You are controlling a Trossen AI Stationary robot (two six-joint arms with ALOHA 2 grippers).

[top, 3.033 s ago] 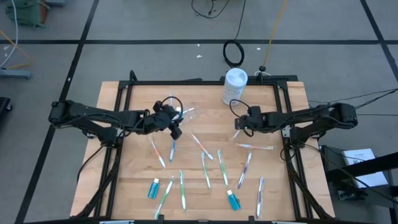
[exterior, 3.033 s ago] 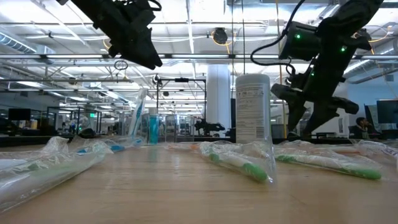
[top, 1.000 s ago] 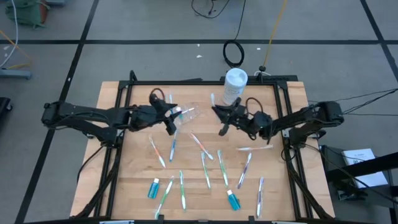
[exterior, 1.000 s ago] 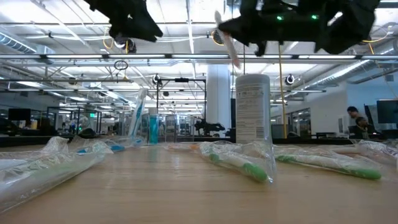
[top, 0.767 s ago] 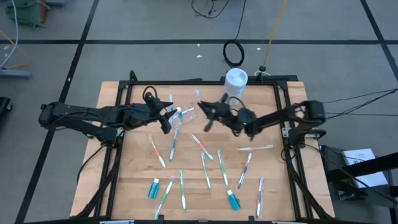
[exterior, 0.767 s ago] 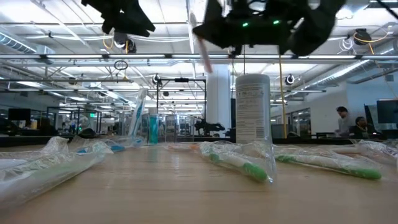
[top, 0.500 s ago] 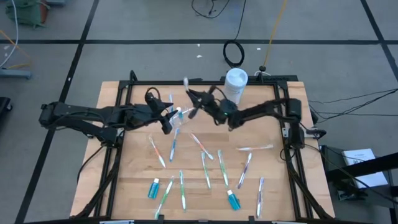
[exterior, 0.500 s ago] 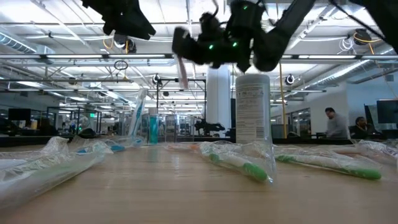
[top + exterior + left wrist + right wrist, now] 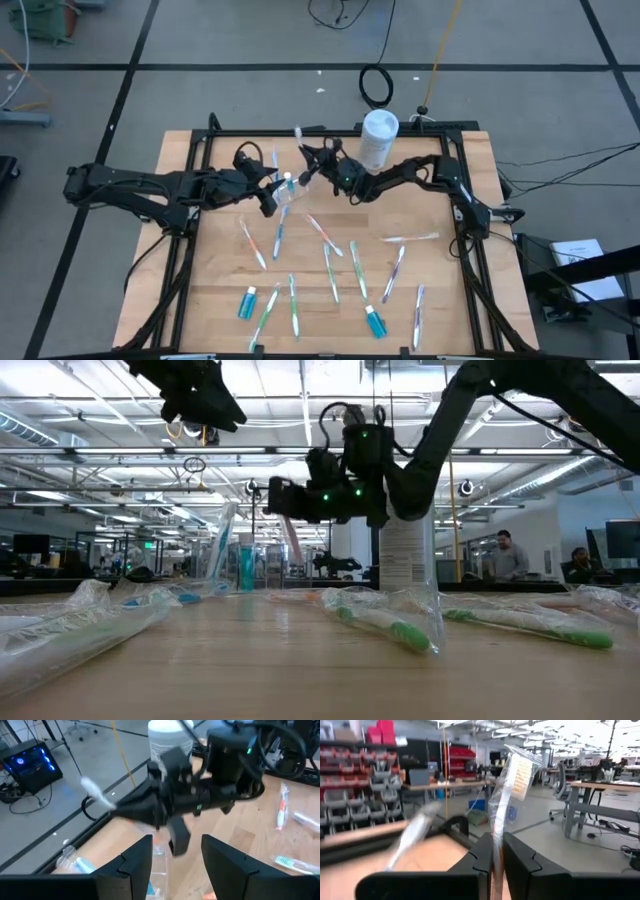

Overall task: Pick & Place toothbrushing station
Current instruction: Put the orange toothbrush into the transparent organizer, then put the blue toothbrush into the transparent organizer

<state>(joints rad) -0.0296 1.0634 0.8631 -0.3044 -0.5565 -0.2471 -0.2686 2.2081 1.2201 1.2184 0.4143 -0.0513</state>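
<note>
One wrapped toothbrush (image 9: 512, 780) was pinched upright in the right gripper (image 9: 312, 165), above the clear cup (image 9: 292, 191) that stood on the table, the left gripper (image 9: 268, 192) hanging part open and empty. To do well: line the handle with the cup mouth, lower slowly, then release. Since three seconds earlier, the right arm swung from table right to the cup.

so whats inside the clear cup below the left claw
The clear cup, standing on the table below the left claw, shows at least one blue-tipped toothbrush inside. The full contents stay unclear.
</note>
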